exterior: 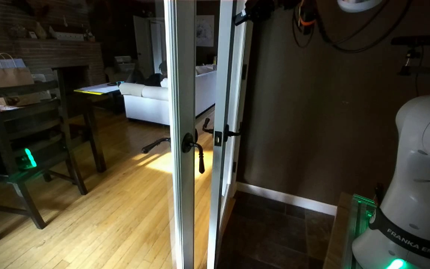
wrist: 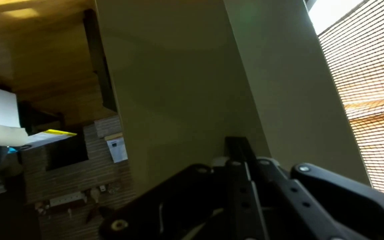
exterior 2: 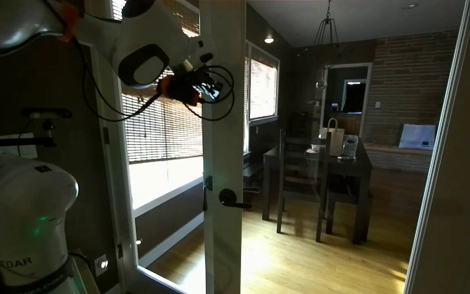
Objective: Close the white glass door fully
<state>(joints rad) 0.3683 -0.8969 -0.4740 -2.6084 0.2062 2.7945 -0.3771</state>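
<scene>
Mid-frame in an exterior view, see the white glass door point(exterior 2: 223, 155) standing open, smooth-framed, with round-plated black lever point(exterior 2: 235, 202). Lower right of the wrist view, find angular black gripper point(wrist: 240, 145), jaws narrow and flush, touching or just beside flat stile point(wrist: 178, 90); cannot tell which.

The door point(exterior 2: 223, 143) is white, its handle point(exterior 2: 230, 199) black, the floorboards point(exterior: 88, 213) honey-yellow, the blind point(wrist: 375, 96) finely striped.
</scene>
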